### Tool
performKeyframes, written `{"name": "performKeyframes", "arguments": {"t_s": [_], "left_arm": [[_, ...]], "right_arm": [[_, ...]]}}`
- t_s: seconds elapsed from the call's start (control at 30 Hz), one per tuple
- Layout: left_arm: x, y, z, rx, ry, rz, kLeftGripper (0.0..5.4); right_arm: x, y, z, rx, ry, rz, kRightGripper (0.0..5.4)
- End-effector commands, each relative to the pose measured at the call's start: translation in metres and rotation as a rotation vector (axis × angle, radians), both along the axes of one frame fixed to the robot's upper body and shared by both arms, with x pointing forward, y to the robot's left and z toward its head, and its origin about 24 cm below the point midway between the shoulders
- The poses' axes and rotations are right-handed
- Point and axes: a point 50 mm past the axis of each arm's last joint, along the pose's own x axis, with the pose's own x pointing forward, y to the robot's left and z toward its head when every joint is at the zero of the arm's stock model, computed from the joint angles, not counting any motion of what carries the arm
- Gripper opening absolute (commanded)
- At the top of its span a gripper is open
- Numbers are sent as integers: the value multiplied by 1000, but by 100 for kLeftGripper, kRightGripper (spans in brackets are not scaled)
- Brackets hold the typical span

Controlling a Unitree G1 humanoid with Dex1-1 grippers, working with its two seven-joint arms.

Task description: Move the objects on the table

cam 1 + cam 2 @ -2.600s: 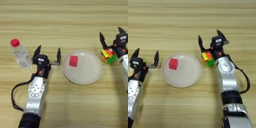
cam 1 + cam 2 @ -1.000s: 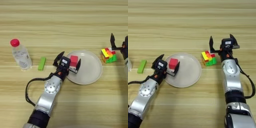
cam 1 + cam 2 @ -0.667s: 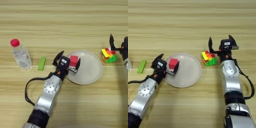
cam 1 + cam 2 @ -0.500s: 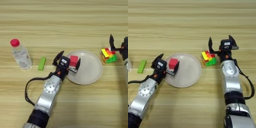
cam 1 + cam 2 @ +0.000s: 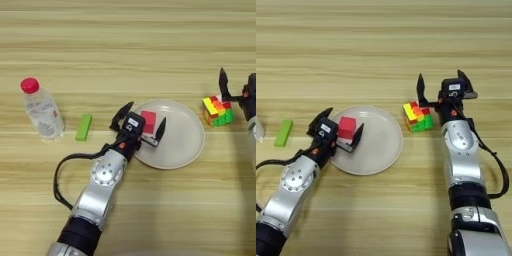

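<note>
While left claw [image 5: 141,123] gapes, red cube [image 5: 148,121] sits in plate [image 5: 187,145].

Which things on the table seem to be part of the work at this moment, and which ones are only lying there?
In the work now:
- left gripper, open around the small red cube
- round beige plate under the cube

Only lying there:
- flat green block
- clear bottle
- puzzle cube, with the open right gripper beside it
</note>
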Motion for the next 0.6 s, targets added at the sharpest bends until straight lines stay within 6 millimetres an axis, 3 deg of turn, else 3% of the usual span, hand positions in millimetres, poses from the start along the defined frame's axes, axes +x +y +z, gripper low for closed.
{"name": "performKeyframes", "arguments": {"t_s": [0.03, 0.6], "left_arm": [[3, -4, 1, -23, 4, -17, 540], [4, -7, -6, -6, 24, -47, 540]], "right_arm": [[-1, -2, 1, 8, 7, -4, 536], [-5, -2, -1, 13, 12, -9, 536]]}}
